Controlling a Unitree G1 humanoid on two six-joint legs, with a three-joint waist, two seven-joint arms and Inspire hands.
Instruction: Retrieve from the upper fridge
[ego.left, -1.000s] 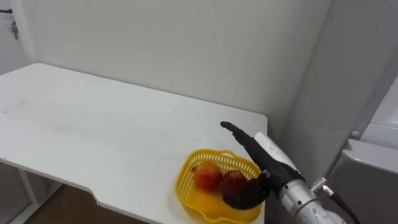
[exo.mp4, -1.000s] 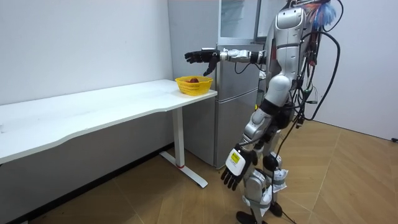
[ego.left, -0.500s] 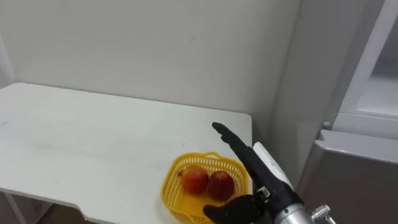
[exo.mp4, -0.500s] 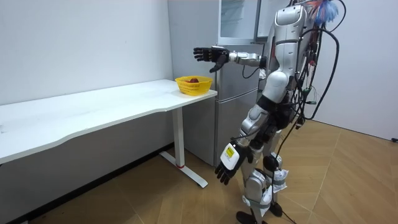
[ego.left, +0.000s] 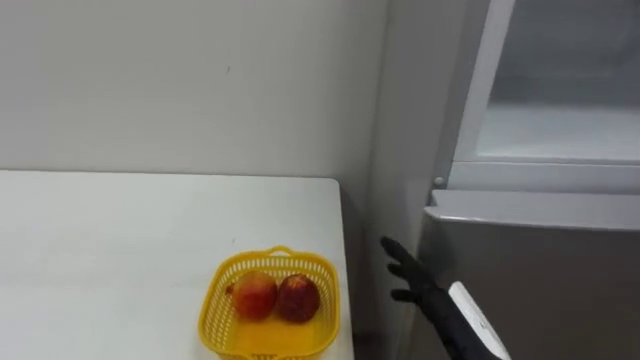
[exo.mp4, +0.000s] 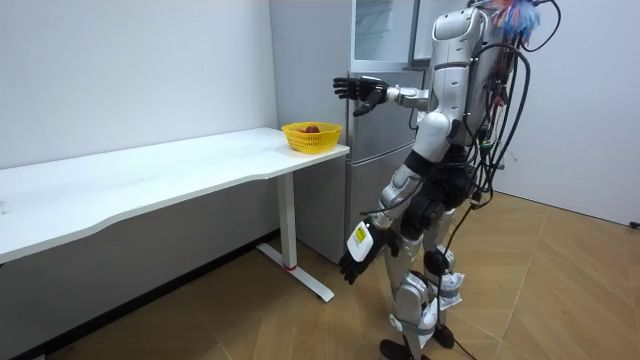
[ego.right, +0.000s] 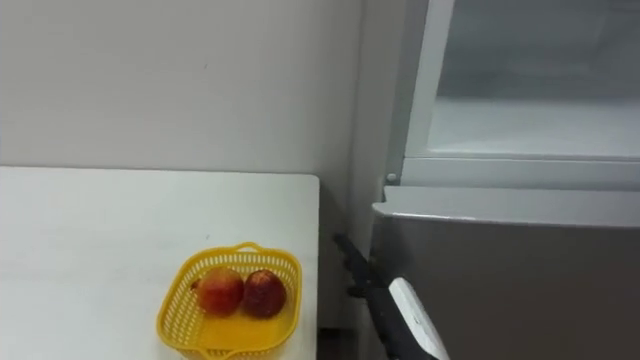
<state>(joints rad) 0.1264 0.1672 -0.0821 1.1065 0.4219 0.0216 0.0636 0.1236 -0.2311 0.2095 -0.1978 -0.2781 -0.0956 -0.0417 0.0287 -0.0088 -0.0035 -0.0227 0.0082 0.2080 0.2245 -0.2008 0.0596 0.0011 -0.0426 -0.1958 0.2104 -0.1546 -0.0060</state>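
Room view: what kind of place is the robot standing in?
Probably a plain test room set up like a kitchen corner: a tall fridge stands beside a long white table, and a yellow basket of fruit sits on the table's end.

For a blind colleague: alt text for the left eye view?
The robot's right hand, fingers straight, is raised before the fridge. Left of it, a yellow basket holding two red fruits sits at a corner of the white table.
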